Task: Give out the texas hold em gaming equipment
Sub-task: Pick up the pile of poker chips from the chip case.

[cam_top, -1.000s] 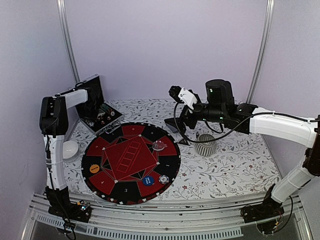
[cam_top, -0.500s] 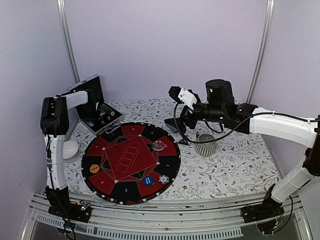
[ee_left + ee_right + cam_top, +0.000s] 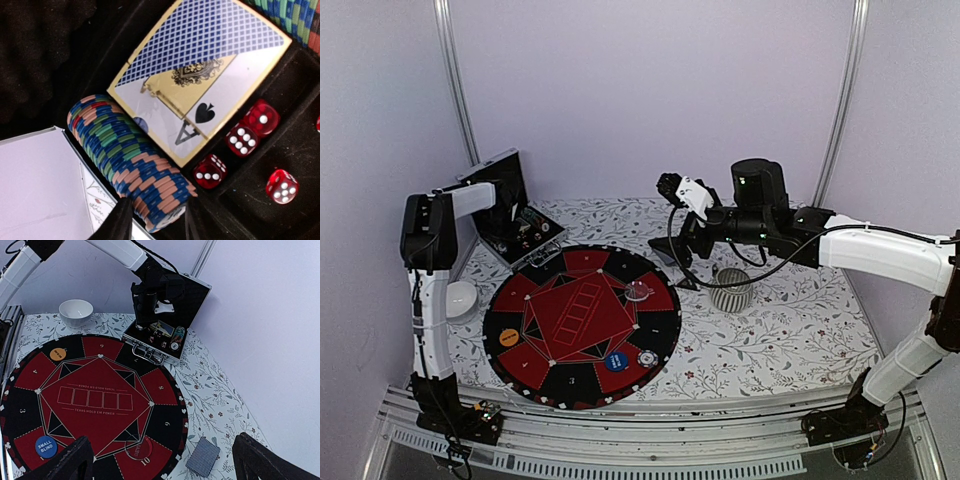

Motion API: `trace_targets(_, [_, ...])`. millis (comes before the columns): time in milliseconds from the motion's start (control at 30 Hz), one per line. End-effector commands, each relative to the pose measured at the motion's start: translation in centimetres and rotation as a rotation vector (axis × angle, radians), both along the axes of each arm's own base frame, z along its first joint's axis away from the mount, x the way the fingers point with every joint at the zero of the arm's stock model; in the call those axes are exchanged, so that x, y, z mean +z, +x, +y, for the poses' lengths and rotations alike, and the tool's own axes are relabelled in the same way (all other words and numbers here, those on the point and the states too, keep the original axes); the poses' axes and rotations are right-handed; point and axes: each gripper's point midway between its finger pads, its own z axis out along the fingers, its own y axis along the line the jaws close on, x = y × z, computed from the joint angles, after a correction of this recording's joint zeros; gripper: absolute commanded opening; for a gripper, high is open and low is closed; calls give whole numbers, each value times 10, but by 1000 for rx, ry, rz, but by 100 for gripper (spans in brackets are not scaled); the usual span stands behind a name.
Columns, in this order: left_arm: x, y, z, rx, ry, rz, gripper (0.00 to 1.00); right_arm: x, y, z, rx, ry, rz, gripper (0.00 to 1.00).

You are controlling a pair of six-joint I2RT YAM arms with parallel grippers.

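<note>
Reaching into the black case [image 3: 520, 232] at the far left of the surface [image 3: 790, 340], my left claw [image 3: 510, 213] is down among its compartments, because that is where the undealt chips are stored. The round mat [image 3: 582, 325] already carries the orange disc [image 3: 508, 338], the blue disc [image 3: 615, 362], the clear disc [image 3: 638, 292] and a single chip [image 3: 647, 357]. Each lies near the rim by a numbered seat, so I take those places as served. My right claw [image 3: 677, 268] hangs off the mat's far-right edge, near the ribbed cup [image 3: 731, 290], out of the left arm's way.

From the left wrist, the row of chips [image 3: 130, 160] lies on edge in its trough, beside a card box [image 3: 200, 75] showing an ace of spades. Red dice [image 3: 245, 140] sit in the next compartment. My fingers [image 3: 117, 225] stand either side of the row's near end with only a narrow gap between them, placed, I judge, to pinch off a few chips and not the whole row. Whether the pads are pressing the chips I cannot tell.

From the right wrist, my other fingers [image 3: 70, 460] are spread as wide as they go, with nothing between them. The deck [image 3: 202, 456] lies back-up on the surface just off the mat's edge, below the claw and clear of both fingers. I read that as a parked stance: wide enough to drop over the deck when the cards' turn comes.
</note>
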Motion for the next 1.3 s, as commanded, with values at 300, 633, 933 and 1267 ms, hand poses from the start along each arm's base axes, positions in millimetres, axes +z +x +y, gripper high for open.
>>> trace_targets(300, [-22,-23,-27,-74,-48,41,39,19,-6,-3,11,35,-40,99])
trace_targets(633, [-5,-16,-36,-104,-60,-9,38,18,-7,-3,17,33,-41,99])
trace_targets(933, [4,-10,-39,-157,-33,-58,39,19,-6,-3,14,33,-46,99])
trace_targets(1267, [-7,-4,-18,-122,59,-26,41,10,-8,-6,13,14,-34,99])
